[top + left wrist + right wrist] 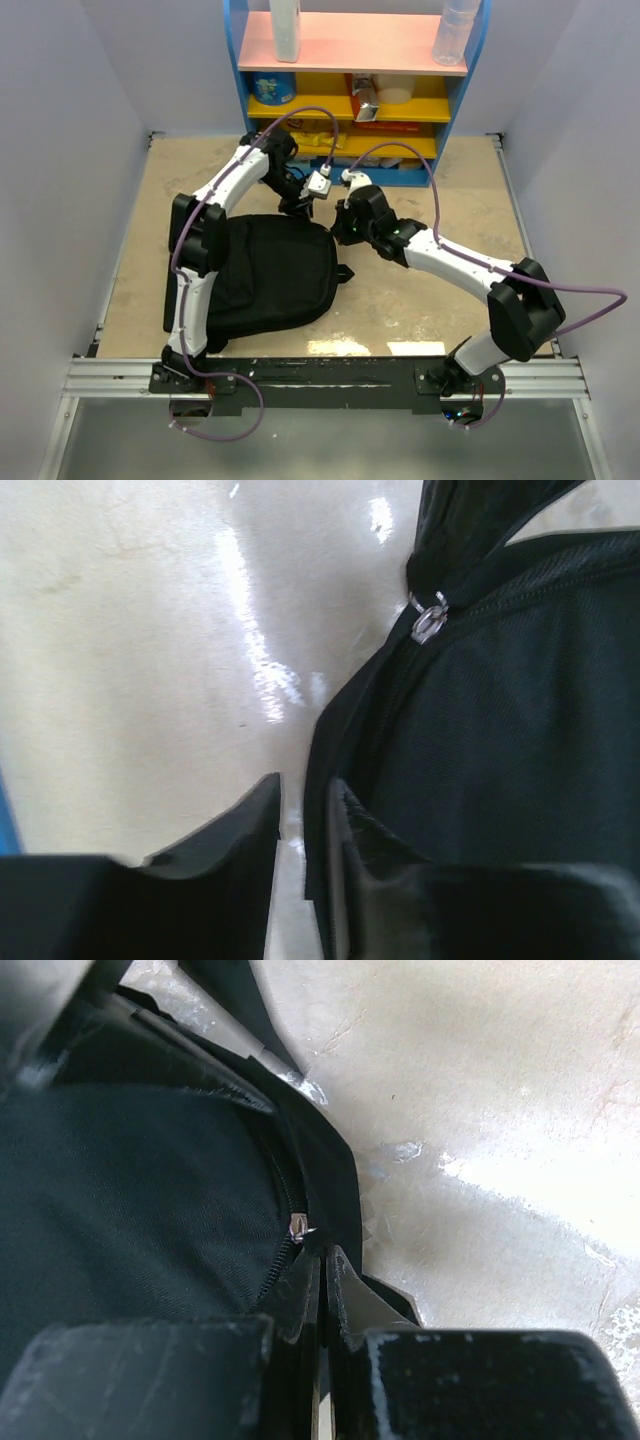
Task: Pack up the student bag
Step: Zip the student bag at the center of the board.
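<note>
The student bag [270,275], a black backpack, lies flat on the tan table left of centre. My left gripper [300,207] is at its far top edge. In the left wrist view the bag's [500,730] fabric rim runs between the narrowly open jaws of the left gripper [305,790], against the right finger, with a sliver of table showing beside the left finger [240,830]. A metal zipper slider [430,620] sits further up. My right gripper [340,228] is at the bag's top right corner. It is almost shut [325,1255], its tips pinched right under a zipper slider [298,1225] on the bag [130,1190].
A blue, pink and yellow shelf [355,90] with bottles and small items stands at the back wall. White walls close in both sides. A metal rail [320,375] runs along the near edge. A bag strap [343,272] sticks out to the right.
</note>
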`<state>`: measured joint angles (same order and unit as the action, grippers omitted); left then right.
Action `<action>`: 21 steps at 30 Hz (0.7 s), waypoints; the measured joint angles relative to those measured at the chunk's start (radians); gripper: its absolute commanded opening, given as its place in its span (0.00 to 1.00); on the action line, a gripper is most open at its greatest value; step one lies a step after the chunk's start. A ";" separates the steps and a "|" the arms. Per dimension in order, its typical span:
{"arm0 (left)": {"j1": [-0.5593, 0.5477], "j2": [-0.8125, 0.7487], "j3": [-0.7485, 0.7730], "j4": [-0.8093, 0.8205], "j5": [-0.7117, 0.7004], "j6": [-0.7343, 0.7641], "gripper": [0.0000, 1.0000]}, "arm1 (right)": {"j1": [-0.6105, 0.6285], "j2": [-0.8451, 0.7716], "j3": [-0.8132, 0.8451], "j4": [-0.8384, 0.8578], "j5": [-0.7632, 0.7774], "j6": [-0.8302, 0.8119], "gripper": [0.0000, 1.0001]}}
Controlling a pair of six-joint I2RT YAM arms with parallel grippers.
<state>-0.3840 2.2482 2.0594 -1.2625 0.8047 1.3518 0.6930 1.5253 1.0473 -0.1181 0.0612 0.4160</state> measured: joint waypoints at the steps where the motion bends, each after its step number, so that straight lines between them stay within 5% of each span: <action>1: -0.004 0.000 0.000 -0.012 0.001 0.003 0.00 | 0.000 -0.003 -0.005 0.003 0.000 0.003 0.00; 12: -0.009 0.010 0.001 -0.013 -0.003 -0.033 0.00 | 0.001 -0.027 -0.045 0.024 0.027 0.018 0.00; 21: 0.050 -0.021 -0.051 0.295 -0.077 -0.254 0.00 | 0.002 -0.070 -0.081 0.028 0.037 0.026 0.00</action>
<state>-0.3336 2.2276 2.0087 -0.9672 0.7280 1.0977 0.6945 1.4551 0.9661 -0.0898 0.0982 0.4416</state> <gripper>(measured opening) 0.012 0.014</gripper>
